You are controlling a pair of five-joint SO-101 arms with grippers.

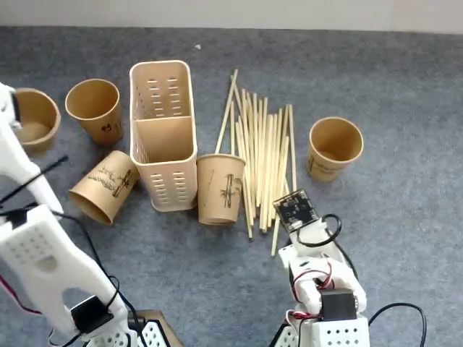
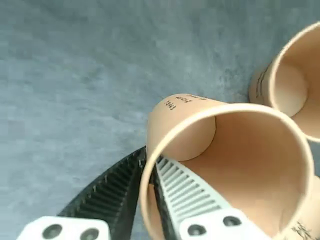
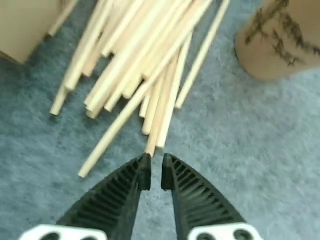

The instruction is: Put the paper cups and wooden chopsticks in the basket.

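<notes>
The basket [image 1: 163, 137], tan, slotted and split into two compartments, is set on the grey worktop [image 1: 405, 87] with its opening upward, left of centre in the high view. Five paper cups are spread around it, all outside it.

The far-left cup [image 1: 36, 116] is gripped by the left gripper [image 2: 150, 157]. In the left wrist view the pale finger is seen inside the cup's mouth and the black finger outside, so the wall is pinched between them. A second cup [image 1: 94, 108] is placed upright just beside it, between it and the basket. A tipped cup [image 1: 105, 186] is laid on its side near the basket's near left corner, its mouth turned away from the basket. A middle cup [image 1: 221, 188] is found just beside the basket's near right corner, against the edge of the chopstick pile. A right-hand cup [image 1: 334, 148] is set upright, apart from the rest.

The wooden chopsticks [image 1: 258, 155] are laid in a loose bundle on the worktop, between the basket and the right-hand cup.

The right gripper [image 3: 155, 172] is held low over the worktop just short of the nearest chopstick ends. Its jaws are parted only by a narrow slit, and nothing is held between them.
</notes>
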